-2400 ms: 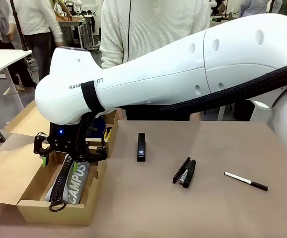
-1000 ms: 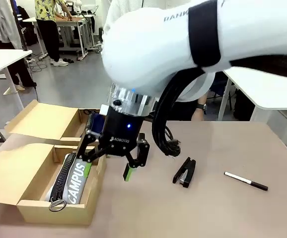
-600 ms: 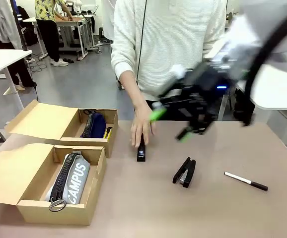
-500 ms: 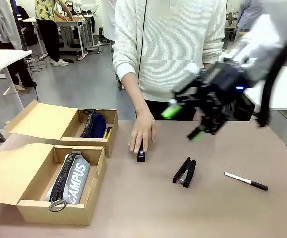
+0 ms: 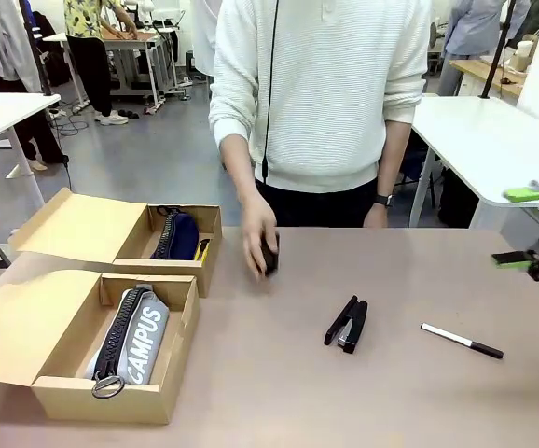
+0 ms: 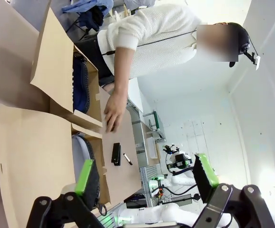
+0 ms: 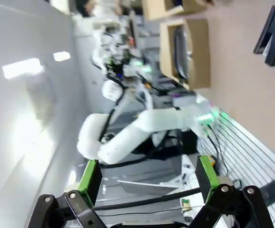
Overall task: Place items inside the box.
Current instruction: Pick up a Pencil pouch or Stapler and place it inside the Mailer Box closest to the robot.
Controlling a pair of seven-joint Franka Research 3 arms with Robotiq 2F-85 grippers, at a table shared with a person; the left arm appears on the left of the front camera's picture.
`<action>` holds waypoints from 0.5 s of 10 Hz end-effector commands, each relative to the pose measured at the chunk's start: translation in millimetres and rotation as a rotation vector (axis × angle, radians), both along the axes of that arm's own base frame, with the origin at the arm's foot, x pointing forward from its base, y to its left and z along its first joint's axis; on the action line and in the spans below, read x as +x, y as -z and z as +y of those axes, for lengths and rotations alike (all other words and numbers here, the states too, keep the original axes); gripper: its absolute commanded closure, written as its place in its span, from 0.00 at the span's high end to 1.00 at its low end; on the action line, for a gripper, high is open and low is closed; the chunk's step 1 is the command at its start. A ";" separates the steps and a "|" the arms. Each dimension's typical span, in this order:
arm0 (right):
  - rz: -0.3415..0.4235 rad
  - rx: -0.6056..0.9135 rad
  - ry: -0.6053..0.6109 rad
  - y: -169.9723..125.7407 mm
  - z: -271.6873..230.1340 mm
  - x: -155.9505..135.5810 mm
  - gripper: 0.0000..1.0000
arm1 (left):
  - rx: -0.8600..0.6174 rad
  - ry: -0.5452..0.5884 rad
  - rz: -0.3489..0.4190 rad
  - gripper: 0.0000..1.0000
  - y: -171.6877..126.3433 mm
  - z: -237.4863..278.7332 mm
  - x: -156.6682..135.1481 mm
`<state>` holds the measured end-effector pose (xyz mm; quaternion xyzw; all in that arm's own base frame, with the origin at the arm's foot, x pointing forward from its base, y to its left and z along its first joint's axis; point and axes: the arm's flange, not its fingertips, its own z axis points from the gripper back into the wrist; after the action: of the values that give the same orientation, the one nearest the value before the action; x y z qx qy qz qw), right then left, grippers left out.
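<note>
The grey "CAMPUS" pouch [image 5: 132,337] lies inside the near cardboard box [image 5: 53,392], whose flap is folded out to the left. Out on the brown table lies the black stapler [image 5: 347,324], slightly open and untouched. My right gripper [image 5: 523,227] hangs open at the table's far right edge, well away from both; its wrist view [image 7: 147,175] has the stapler [image 7: 270,35] and the box [image 7: 198,57] far off. My left gripper [image 6: 144,173] is open and holds nothing, looking over the box [image 6: 28,161] toward the stapler [image 6: 115,154].
Behind the near box a second cardboard box [image 5: 83,227] holds a dark blue pouch [image 5: 178,235] and a yellow knife [image 5: 201,248]. The person's hand [image 5: 258,241] grips a small black oblong thing just above the table's middle. A black-and-white pen [image 5: 462,341] lies right of the stapler.
My right arm drew back from the near box, left the pouch inside, and swung across to the right edge. The person's hand reached in and lifted the small black thing.
</note>
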<state>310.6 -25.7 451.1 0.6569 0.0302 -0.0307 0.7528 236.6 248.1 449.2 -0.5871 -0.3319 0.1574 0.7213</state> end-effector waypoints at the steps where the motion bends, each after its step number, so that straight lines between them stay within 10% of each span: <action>1: -0.086 0.134 -0.013 62.1 0.6 -30.2 1.00 | -0.008 -0.001 -0.026 1.00 -0.5 -1.4 0.3; 5: -0.030 0.072 0.024 21.2 -23.3 -0.2 1.00 | -0.008 -0.001 -0.026 1.00 -0.5 -1.4 0.3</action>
<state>313.7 -52.2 413.4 0.6832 0.0075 -0.0216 0.7298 236.5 248.1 449.2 -0.5871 -0.3321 0.1573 0.7213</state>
